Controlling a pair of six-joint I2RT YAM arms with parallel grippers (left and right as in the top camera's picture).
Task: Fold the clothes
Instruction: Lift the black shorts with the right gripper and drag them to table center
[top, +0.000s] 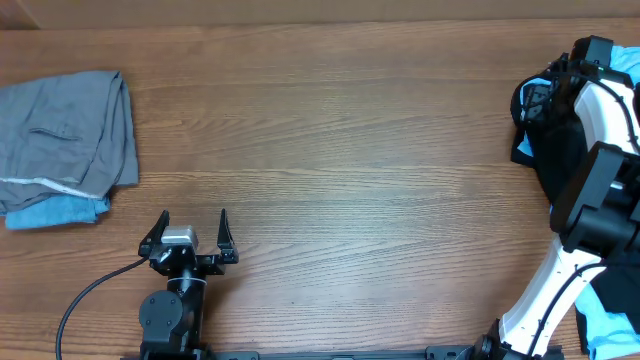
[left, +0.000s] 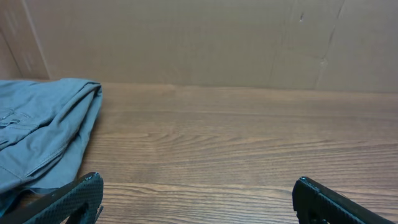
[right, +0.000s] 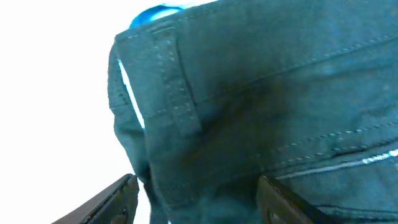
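Observation:
Dark shorts (top: 548, 150) lie bunched at the table's right edge, with a bit of blue cloth (top: 520, 152) showing under them. My right gripper (top: 532, 100) hangs over this pile. In the right wrist view its fingers (right: 196, 193) are open on either side of the dark fabric (right: 261, 81), whose waistband and belt loop fill the frame. A folded grey garment (top: 65, 130) lies at the far left on a blue piece (top: 55, 212), and also shows in the left wrist view (left: 43, 130). My left gripper (top: 190, 232) is open and empty, held well above the table (left: 198, 199).
A light blue cloth (top: 605, 325) shows at the bottom right corner beside the right arm's base. A cardboard wall (left: 217, 43) stands behind the wooden table (top: 330, 130). A cable (top: 85, 295) runs from the left arm.

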